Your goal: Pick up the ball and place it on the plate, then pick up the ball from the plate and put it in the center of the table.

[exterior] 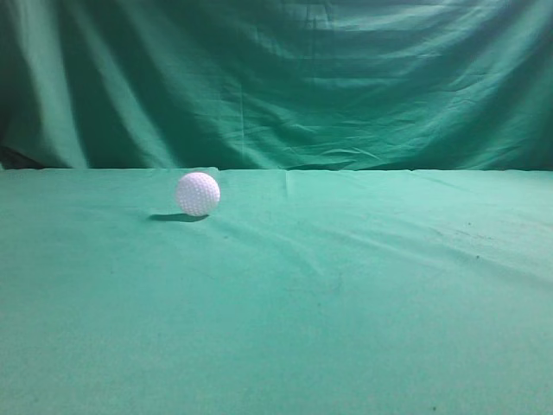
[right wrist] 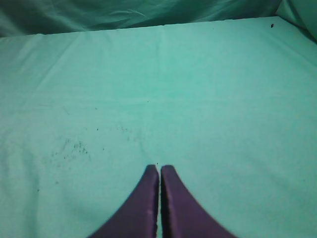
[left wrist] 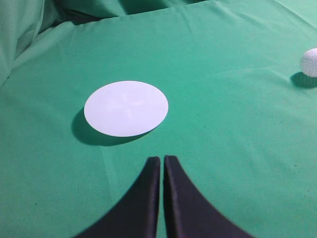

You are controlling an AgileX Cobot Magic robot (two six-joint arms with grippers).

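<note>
The ball (exterior: pixel 198 194) sits free on the table (exterior: pixel 346 311), far left, well apart from the plate (left wrist: pixel 126 108). Both grippers (left wrist: pixel 162 159) (right wrist: pixel 159 168) are closed, empty. It looks light, hard, prone to rolling; pinch across its middle.

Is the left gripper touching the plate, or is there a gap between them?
Apart. The left wrist view shows a strip of bare green cloth between the closed left gripper and the near edge of the plate.

Ball (left wrist: pixel 310 62) right of plate (left wrist: pixel 126 108)
</note>
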